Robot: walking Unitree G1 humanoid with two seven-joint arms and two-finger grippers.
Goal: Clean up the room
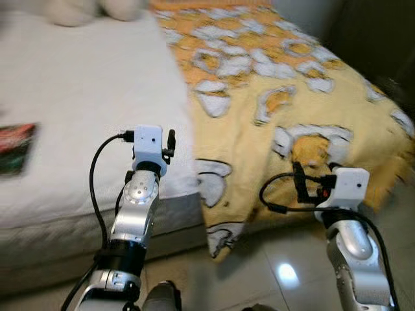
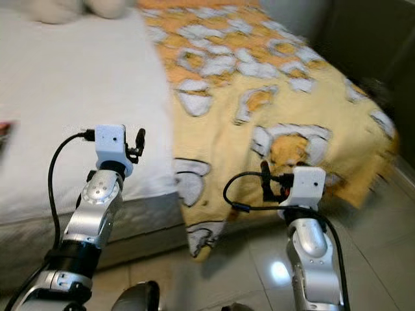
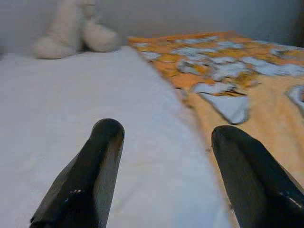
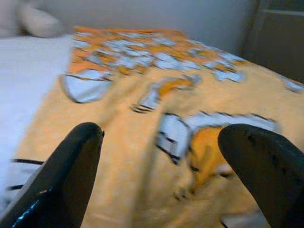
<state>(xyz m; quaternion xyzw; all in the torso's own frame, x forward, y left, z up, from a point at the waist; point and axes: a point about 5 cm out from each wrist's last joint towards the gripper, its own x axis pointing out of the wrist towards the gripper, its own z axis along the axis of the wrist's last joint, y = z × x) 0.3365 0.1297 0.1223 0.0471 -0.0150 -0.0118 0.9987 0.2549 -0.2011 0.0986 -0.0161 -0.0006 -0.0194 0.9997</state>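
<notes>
Both grippers empty, fingers apart: left gripper (image 3: 164,175) over the white bed (image 1: 78,129), right gripper (image 4: 161,183) above the yellow blanket (image 1: 285,103) draping its edge; best pinch a fold near that hanging edge, judging by the slack.

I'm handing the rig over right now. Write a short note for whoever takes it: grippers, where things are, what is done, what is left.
Left gripper: open, holding nothing, raised over the bare white sheet.
Right gripper: open, holding nothing, raised over the yellow patterned blanket.
The blanket covers the robot's right part of the bed and hangs over the near edge toward the tiled floor.
A white plush toy sits at the far end of the sheet. A dark, flat, book-like thing lies on the sheet at far left; too blurred to identify.
Done: nothing visibly tidied.
Left: probably spread the blanket and clear the loose things.
</notes>
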